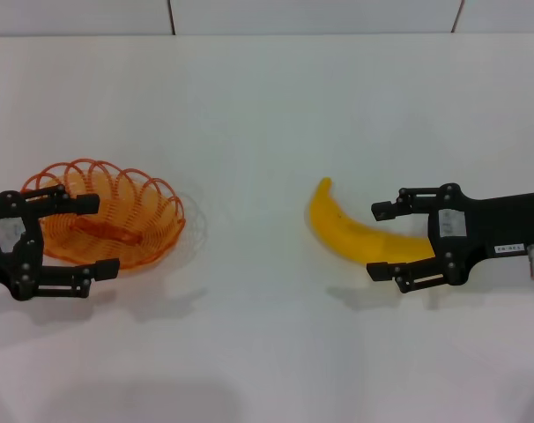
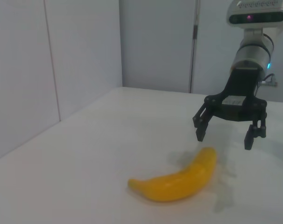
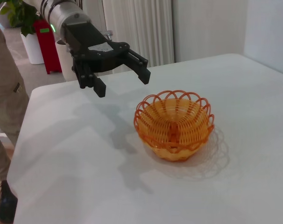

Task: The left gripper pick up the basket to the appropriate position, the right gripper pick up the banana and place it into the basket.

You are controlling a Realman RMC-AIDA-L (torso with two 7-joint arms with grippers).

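Note:
The orange wire basket (image 1: 161,204) stands upright on the left of the white table. My left gripper (image 1: 101,236) is open and hovers over the basket's left side; in the right wrist view the left gripper (image 3: 123,83) hangs above and beside the basket (image 3: 155,128), not touching it. The yellow banana (image 1: 342,229) lies on the table right of centre. My right gripper (image 1: 375,241) is open, its fingers on either side of the banana's right end. In the left wrist view the right gripper (image 2: 224,139) is just above the banana (image 2: 179,179).
The white table (image 1: 249,132) runs back to a wall. In the right wrist view a person (image 3: 3,93) stands by the table's edge, with a red object (image 3: 43,39) and a plant behind.

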